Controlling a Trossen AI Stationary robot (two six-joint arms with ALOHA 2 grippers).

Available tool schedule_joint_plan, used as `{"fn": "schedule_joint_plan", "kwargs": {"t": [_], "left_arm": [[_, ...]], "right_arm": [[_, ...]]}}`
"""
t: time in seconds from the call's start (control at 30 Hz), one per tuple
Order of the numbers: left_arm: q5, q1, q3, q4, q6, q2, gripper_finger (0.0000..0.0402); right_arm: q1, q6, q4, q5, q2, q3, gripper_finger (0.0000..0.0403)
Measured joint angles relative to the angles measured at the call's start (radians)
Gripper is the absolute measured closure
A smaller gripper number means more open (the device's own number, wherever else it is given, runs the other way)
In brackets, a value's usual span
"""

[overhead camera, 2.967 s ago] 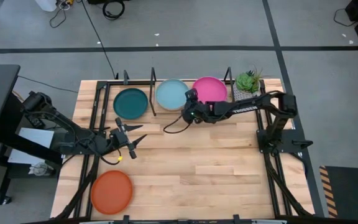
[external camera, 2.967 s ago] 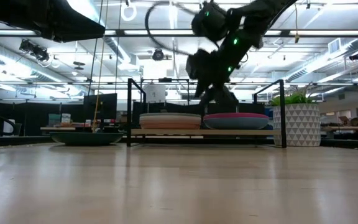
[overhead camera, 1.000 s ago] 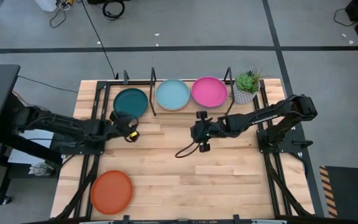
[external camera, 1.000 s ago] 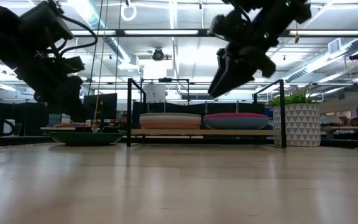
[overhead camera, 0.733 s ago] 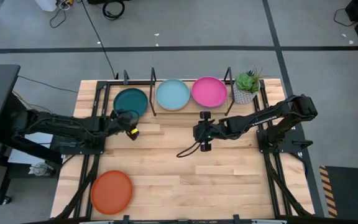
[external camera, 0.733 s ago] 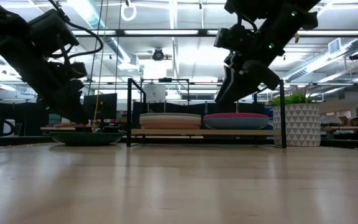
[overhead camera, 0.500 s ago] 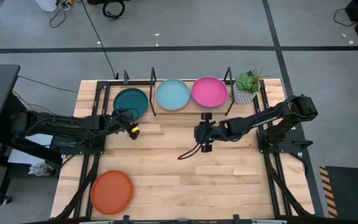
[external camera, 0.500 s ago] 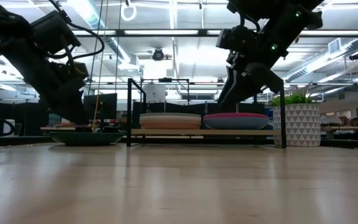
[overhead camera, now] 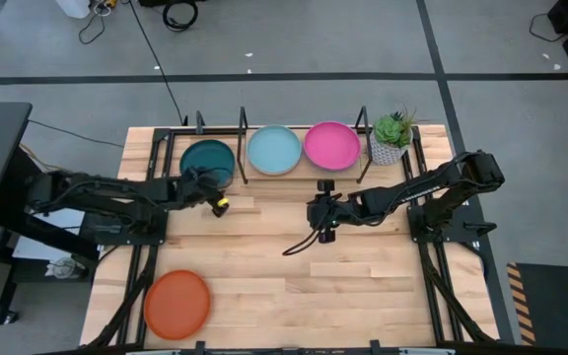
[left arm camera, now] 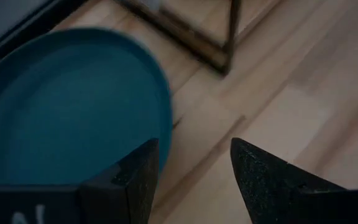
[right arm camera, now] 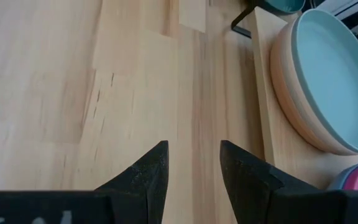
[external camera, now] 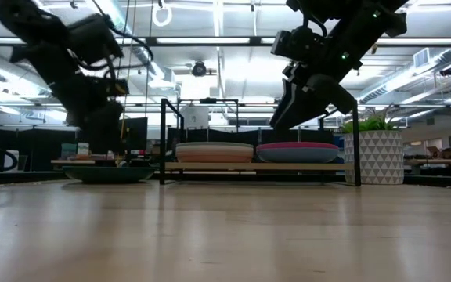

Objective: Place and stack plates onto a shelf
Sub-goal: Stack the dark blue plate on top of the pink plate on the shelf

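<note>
Two pincers [overhead camera: 215, 202] [overhead camera: 320, 210], fingers apart and empty, hover over the pale wood table [overhead camera: 363, 266].

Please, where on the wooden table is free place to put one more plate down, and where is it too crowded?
Free: the bare wooden table between the round orange plate and the right gripper. Crowded: the far edge, where the black rod shelf, dark teal plate, light teal plate, magenta plate and left gripper gather.

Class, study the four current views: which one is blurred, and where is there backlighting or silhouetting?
Left wrist view: dark teal plate and table boards look soft, smeared. Low view: bright ceiling lights leave both arms as dark silhouettes. High view: even lighting. Right wrist view: wood grain sharp.
</note>
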Motion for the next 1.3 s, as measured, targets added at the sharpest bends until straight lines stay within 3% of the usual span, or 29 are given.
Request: {"fn": "schedule_joint_plan", "kwargs": {"t": [0.23,0.47,0.6,0.83,1.0,1.13,1.3], "left_arm": [[0.003,0.074,0.076,-0.049,0.111,0.182,0.0196],[0.067,0.13,0.078,-0.088,0.13,0.26,0.0202],[0.067,0.135,0.078,-0.124,0.138,0.283,0.0246],[0.047,0.128,0.087,-0.214,0.136,0.251,0.0382],[0.046,0.077,0.173,-0.363,0.091,0.161,0.0384],[-0.059,0.002,0.255,-0.408,0.076,0.093,0.0385],[-0.287,-0.118,0.34,-0.388,0.147,0.079,0.0386]], "right_arm": [[0.005,0.007,-0.017,-0.002,0.0,0.0,0.0252],[0.015,0.008,-0.025,-0.003,0.0,0.0,0.0252],[0.015,0.011,-0.025,-0.003,0.0,0.0,0.0252],[0.015,0.009,-0.022,-0.003,0.0,0.0,0.0252],[0.015,0.01,-0.043,0.002,0.0,0.0,0.0252],[0.019,0.011,-0.057,0.027,0.0,0.0,0.0252],[0.03,0.011,-0.057,0.045,0.0,0.0,0.0252]]}}
